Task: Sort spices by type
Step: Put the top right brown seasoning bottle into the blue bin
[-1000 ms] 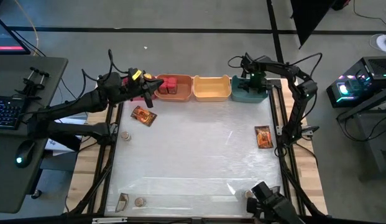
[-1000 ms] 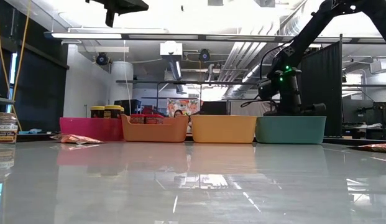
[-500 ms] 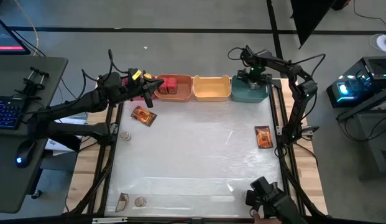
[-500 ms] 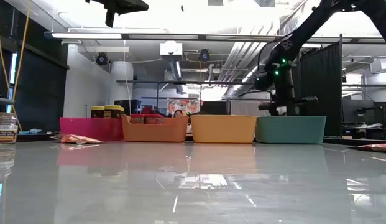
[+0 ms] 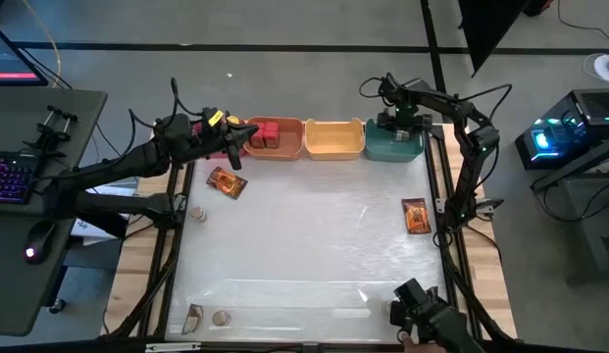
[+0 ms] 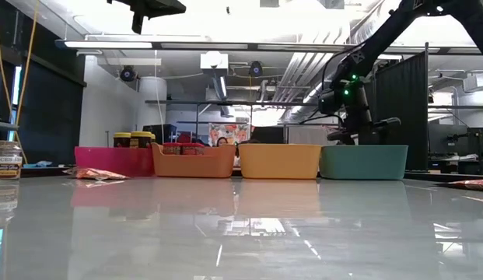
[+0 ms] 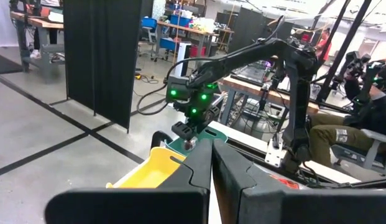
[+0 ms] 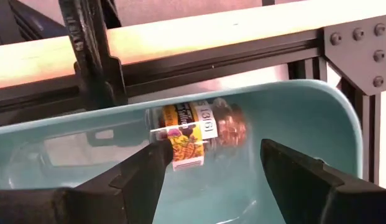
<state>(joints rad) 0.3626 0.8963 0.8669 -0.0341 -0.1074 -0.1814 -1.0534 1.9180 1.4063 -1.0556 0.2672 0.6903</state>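
Note:
My right gripper [image 5: 397, 125] hangs open in the teal bin [image 5: 392, 150] at the table's far right. In the right wrist view its fingers [image 8: 143, 171] stand on either side of a little jar [image 8: 196, 134] lying on its side on the bin floor, apart from it. My left gripper [image 5: 237, 140] is shut and empty over the pink bin [image 6: 109, 161], where yellow-lidded jars [image 6: 132, 139] stand. Red boxes [image 5: 265, 132] sit in the orange bin. Foil packets [image 5: 226, 182] [image 5: 415, 216] and loose jars [image 5: 197, 213] [image 5: 221, 319] rest on the table.
The four bins line the far edge: pink, orange [image 5: 275, 147], yellow [image 5: 333, 144], teal. A grey-brown-lidded jar [image 6: 5, 159] stands at the left edge. The table's middle [image 5: 304, 245] is bare. A dark device [image 5: 427, 314] sits at the near right corner. A person [image 7: 367, 118] sits beyond the table.
My right gripper has risen a little in the teal bin, its fingers still below the rim; it has also turned a little about its own axis. The left arm has kept still.

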